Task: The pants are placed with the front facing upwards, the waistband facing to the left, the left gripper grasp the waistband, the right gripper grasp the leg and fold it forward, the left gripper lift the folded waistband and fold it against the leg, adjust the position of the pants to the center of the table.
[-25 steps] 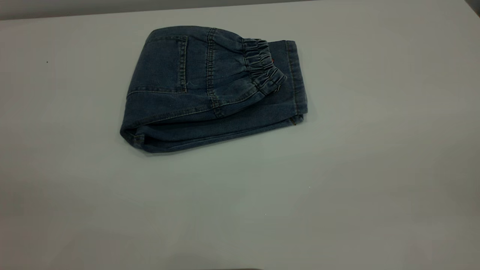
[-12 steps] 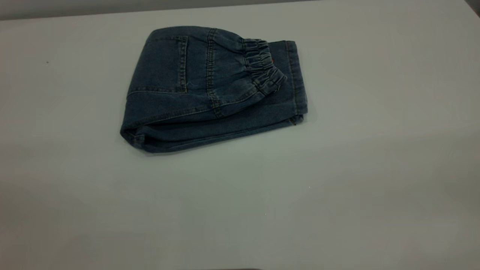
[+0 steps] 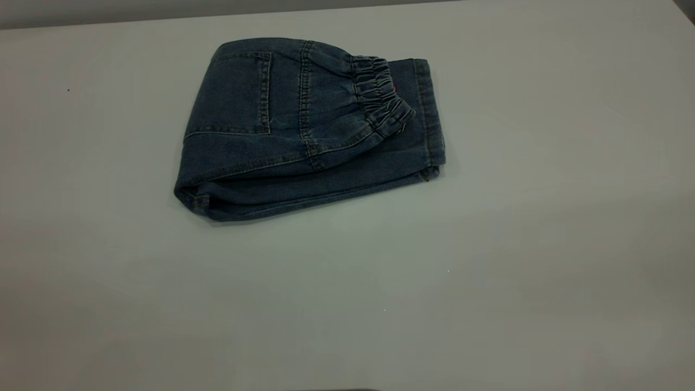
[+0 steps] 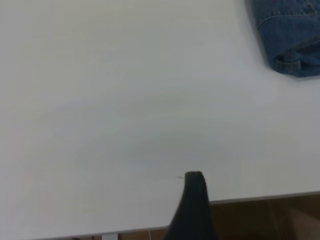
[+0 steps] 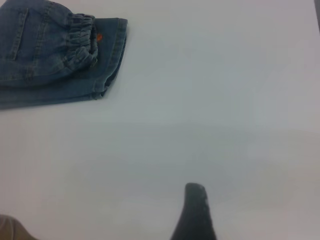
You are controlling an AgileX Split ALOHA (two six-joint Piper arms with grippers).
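Lying folded on the table (image 3: 488, 244), pants (image 3: 304, 130) well apart from both grippers, gripper states indiscernible

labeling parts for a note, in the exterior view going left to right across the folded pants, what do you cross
bare table → folded edge of the pants → patch pocket → gathered waistband → stitched leg hem → bare table again
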